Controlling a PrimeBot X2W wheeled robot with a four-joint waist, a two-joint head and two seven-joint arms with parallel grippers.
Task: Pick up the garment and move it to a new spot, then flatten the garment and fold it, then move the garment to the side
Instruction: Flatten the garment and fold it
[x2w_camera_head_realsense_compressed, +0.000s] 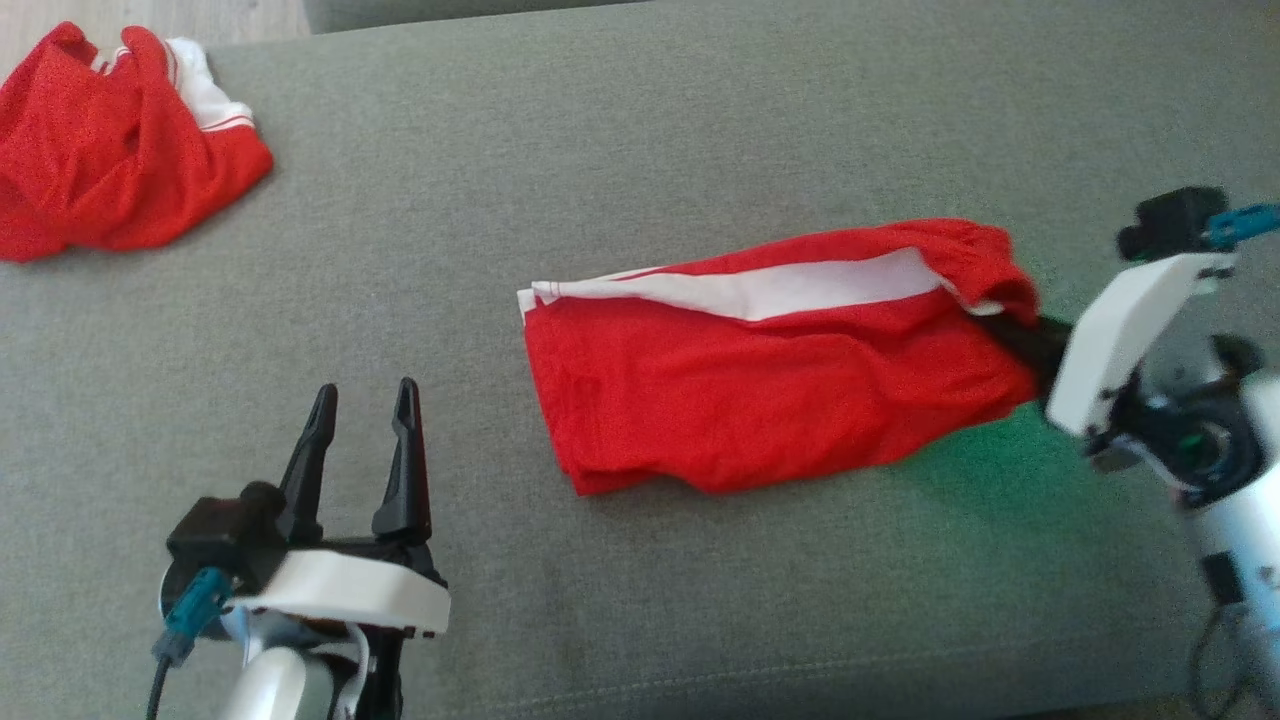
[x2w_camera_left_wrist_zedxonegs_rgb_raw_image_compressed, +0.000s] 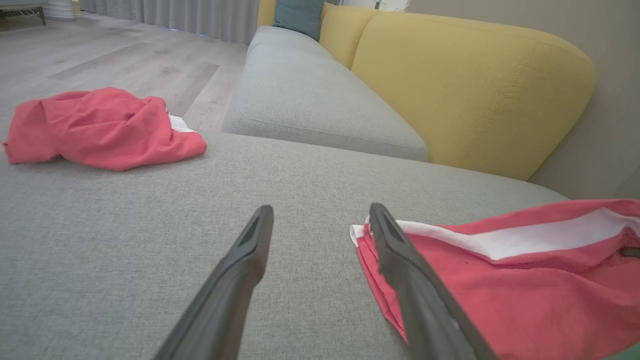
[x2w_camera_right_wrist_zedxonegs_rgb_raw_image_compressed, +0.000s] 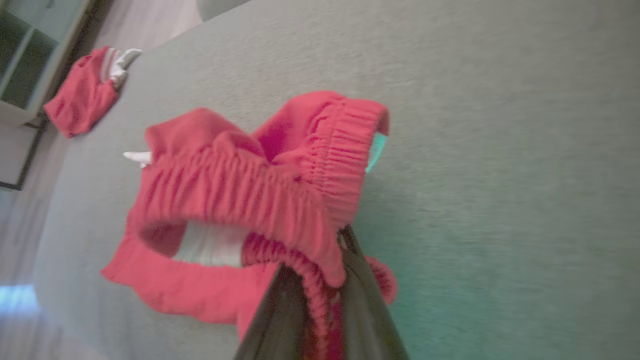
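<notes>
Right up close, my right gripper (x2w_camera_right_wrist_zedxonegs_rgb_raw_image_compressed: 316, 260) pinches the stretchy waistband of the red shorts (x2w_camera_right_wrist_zedxonegs_rgb_raw_image_compressed: 235, 200). That band shows from the right wrist, but from the head the cloth covers the fingertips. The shorts lie mid-seat on the grey sofa (x2w_camera_head_realsense_compressed: 700, 120), white stripe up. My left gripper (x2w_camera_head_realsense_compressed: 362, 400) hangs spread wide, holding nothing, just beside the leg hem. Another red garment (x2w_camera_head_realsense_compressed: 110, 150) sits far left. Yellow cushions (x2w_camera_left_wrist_zedxonegs_rgb_raw_image_compressed: 465, 90) show from the left wrist.

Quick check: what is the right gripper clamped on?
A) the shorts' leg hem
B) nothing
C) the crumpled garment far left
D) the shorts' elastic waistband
D: the right wrist view shows the right gripper shut on the gathered waistband of the red shorts.
</notes>
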